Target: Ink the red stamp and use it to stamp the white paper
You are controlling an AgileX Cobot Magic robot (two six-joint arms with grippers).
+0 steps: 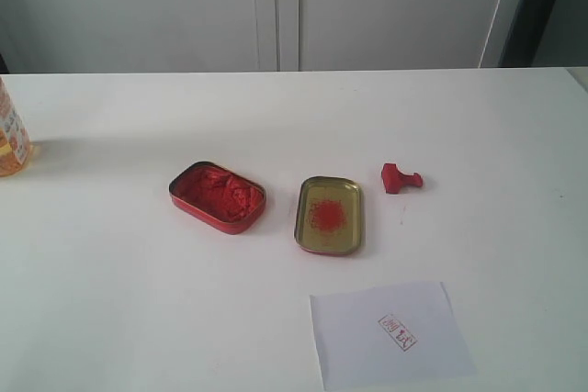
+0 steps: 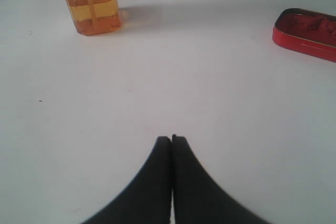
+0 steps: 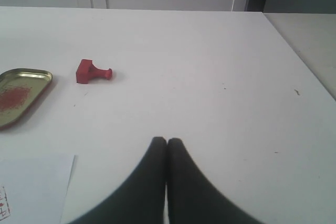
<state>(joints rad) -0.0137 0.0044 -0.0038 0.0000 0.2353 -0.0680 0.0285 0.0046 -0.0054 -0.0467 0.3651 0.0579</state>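
Red plastic: the red stamp (image 1: 401,177), lying on its side on the white table (image 1: 110,300), handle toward 3 o'clock, touched by neither of my grippers. At its 8 o'clock, near: the gold-lined lid (image 1: 329,215), a red smear inside. At the lid's 9 o'clock, just beside it: the open red tin (image 1: 218,196) of red paste. At the lid's 5 o'clock: the white paper (image 1: 390,332), flat, bearing one small red oblong imprint (image 1: 397,331). At the table's 9 o'clock edge: an orange bottle (image 1: 11,135), upright. My left gripper (image 2: 171,140): fingers pressed together, holding nothing, over bare table. My right gripper (image 3: 167,141): likewise pressed together, empty, well apart from the stamp.
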